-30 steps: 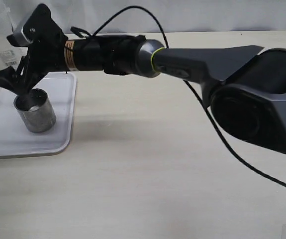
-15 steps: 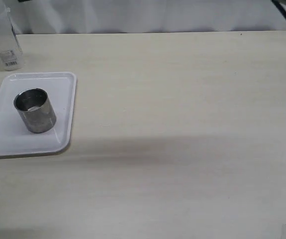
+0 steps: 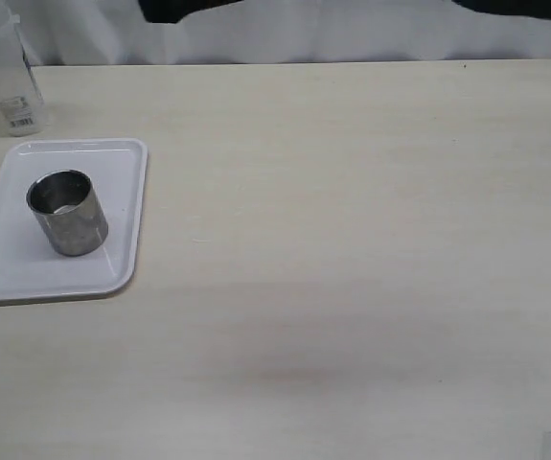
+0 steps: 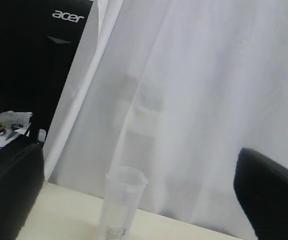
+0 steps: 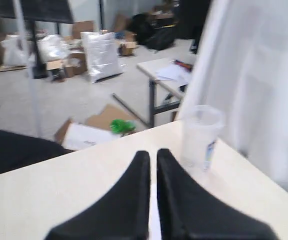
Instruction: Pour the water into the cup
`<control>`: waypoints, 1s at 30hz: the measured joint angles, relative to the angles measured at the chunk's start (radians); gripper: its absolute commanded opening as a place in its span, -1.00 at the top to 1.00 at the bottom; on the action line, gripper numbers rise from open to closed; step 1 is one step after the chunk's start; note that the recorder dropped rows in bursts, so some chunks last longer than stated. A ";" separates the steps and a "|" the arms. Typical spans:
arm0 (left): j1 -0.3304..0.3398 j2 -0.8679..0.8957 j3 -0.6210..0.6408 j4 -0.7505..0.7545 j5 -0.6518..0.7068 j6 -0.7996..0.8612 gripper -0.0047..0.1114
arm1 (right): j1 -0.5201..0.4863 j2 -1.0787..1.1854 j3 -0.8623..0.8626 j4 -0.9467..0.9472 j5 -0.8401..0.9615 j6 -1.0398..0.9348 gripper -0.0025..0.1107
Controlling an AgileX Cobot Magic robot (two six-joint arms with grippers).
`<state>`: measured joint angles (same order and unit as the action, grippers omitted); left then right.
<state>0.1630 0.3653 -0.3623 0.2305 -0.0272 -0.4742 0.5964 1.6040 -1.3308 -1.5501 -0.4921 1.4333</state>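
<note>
The brushed-steel cup [image 3: 67,212] stands upright on a white tray [image 3: 16,273] at the left of the table. I cannot make out water in it, only a shiny inside. My left gripper [image 4: 138,165] is open and empty, with its dark fingers [image 4: 264,195] wide apart. It faces a translucent plastic container [image 4: 122,205] at the table's back edge. My right gripper [image 5: 154,162] is shut and empty, raised over the table, with the same container [image 5: 200,136] beyond it. Neither gripper shows in the exterior view.
The plastic container [image 3: 2,72] with a barcode label stands behind the tray at the far left. Dark arm parts [image 3: 189,8] cross the top edge. A white curtain [image 4: 199,100] hangs behind the table. Boxes and another table [image 5: 169,75] lie off the table's side.
One second ago the right arm reached across the table with its gripper just above the cup. It has pulled up and away, out of the exterior view. The cup has not moved.
</note>
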 measured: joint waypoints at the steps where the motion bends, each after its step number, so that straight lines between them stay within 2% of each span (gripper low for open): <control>1: 0.000 0.000 0.000 0.000 0.008 0.000 -0.73 | 0.000 -0.054 0.061 0.058 0.060 -0.079 0.88; 4: 0.000 -0.001 0.000 0.000 0.027 -0.002 -0.73 | 0.000 -0.177 0.187 0.241 0.151 -0.266 0.88; 8: 0.000 -0.001 0.000 0.000 0.054 -0.002 -0.73 | 0.000 -0.333 0.329 0.441 0.188 -0.488 0.88; 12: 0.000 -0.001 0.000 -0.015 0.080 -0.004 -0.73 | 0.000 -0.493 0.440 0.592 0.201 -0.619 0.88; 30: 0.000 -0.001 0.000 -0.055 0.102 -0.004 -0.73 | 0.000 -1.136 0.830 0.694 0.390 -0.677 0.88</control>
<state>0.1630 0.3639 -0.3623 0.1752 0.0747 -0.4784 0.5964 0.4682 -0.5007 -0.8561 -0.1025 0.7567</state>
